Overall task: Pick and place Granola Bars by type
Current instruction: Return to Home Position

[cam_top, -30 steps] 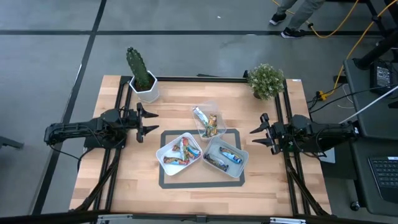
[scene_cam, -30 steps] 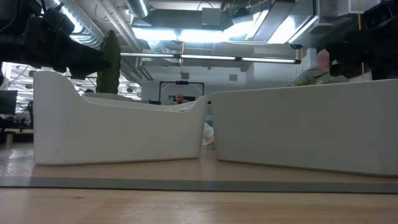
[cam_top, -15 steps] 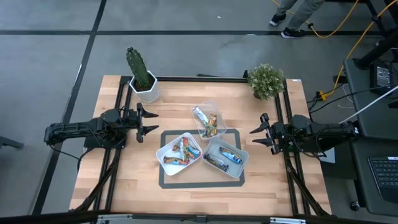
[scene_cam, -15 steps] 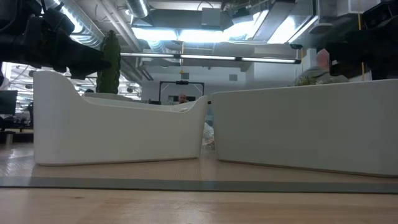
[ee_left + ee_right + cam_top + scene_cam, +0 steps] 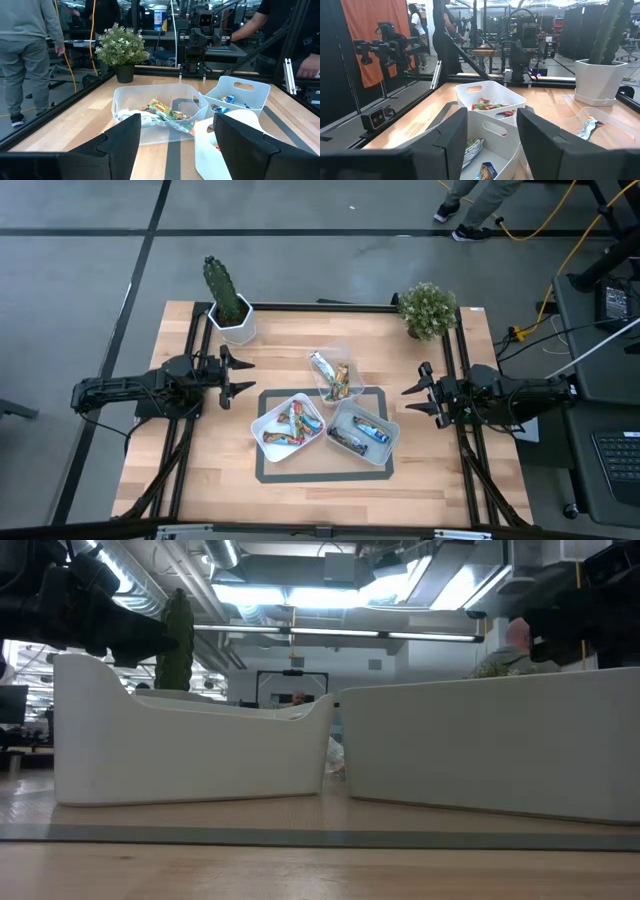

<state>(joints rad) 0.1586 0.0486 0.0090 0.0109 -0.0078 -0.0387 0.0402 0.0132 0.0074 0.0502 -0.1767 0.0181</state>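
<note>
Granola Bars (image 5: 335,378) sit sorted in three bins (image 5: 262,420) at centre of table (image 5: 190,470); light, crinkly, slippery, so pinch across the middle. Left gripper (image 5: 248,376) and right gripper (image 5: 408,395) both partly open, empty, at its sides.

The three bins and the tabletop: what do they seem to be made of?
White bin: likely moulded plastic, opaque, with smooth satin walls and a cut-out handle. Gray bin: the same look in pale gray. Clear bin: probably transparent plastic, since the granola bars show through its wall. Tabletop: light wood, apparently butcher-block, with visible strips and a matte finish.
</note>
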